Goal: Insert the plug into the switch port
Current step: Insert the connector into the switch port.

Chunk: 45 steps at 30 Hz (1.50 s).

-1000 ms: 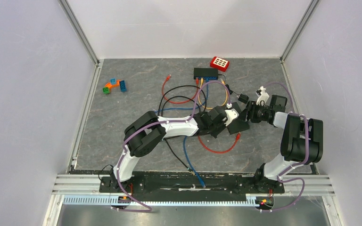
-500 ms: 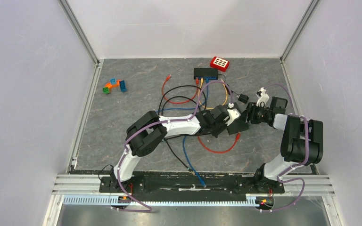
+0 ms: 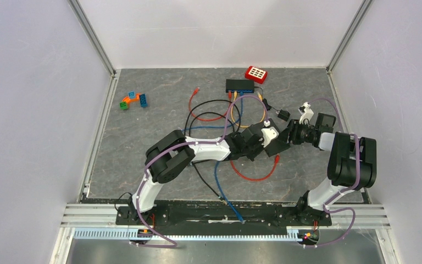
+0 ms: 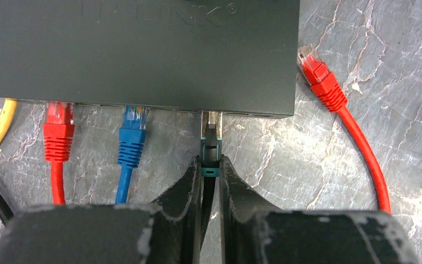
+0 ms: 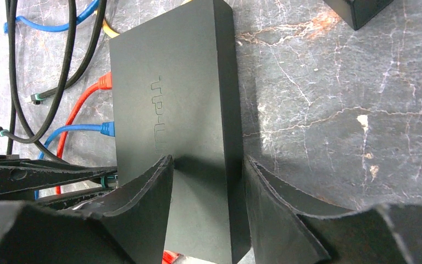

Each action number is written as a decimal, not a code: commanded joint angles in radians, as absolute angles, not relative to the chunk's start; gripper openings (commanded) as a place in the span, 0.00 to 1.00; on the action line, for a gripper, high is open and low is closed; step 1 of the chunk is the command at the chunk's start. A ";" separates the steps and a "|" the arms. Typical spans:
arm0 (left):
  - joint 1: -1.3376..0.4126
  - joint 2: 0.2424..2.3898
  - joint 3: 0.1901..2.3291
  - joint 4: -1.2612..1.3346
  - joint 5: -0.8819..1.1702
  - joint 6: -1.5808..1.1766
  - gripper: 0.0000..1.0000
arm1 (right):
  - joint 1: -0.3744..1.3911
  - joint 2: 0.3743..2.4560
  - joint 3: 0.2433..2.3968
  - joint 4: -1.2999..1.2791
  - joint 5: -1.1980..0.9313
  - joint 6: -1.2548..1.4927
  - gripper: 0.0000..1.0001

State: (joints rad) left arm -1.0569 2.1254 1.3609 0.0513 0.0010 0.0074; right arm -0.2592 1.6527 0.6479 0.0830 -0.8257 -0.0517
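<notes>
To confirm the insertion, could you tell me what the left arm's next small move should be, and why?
Probably press the black plug straight into the port: its tip sits at the mouth, the left gripper pinches it, and the right gripper is closing on the TP-Link switch.

The right gripper is closing around the black switch's right edge, one finger over its top and one beside it. A red cable and a blue cable are entering its left edge.

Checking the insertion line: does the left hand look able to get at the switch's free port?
Probably yes: the left hand holds the black plug right at the port on the switch, with nothing between.
</notes>
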 commanded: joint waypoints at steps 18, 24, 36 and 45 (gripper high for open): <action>-1.058 2.174 1.205 0.315 0.028 -0.036 0.02 | -0.109 1.649 0.331 0.236 -0.963 0.248 0.48; -1.058 2.166 1.202 0.372 0.082 0.013 0.02 | -0.059 1.618 0.223 0.356 -0.981 0.340 0.47; -1.039 2.105 1.169 0.302 0.025 0.097 0.02 | -0.055 1.439 0.104 0.561 -0.845 0.589 0.44; -1.009 2.128 1.217 0.257 0.142 0.151 0.02 | -0.052 1.471 0.029 0.754 -0.811 0.720 0.41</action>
State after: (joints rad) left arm -1.0225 2.0521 1.1725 0.2588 0.1116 0.0883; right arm -0.1524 1.4506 0.0998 0.9043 -0.4629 0.5591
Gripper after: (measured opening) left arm 0.176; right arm 0.425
